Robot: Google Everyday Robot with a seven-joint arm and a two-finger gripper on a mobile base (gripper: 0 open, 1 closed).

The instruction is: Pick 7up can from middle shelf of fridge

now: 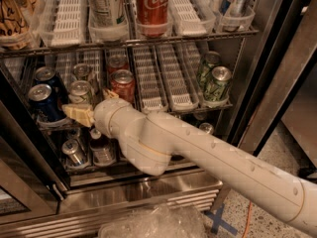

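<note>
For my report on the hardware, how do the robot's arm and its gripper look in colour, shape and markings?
The arm is a smooth cream tube with rounded joints, small round dimples and a thin tan seam; no cables show. The gripper, at the front of the middle shelf, has flat pale yellow fingers.
</note>
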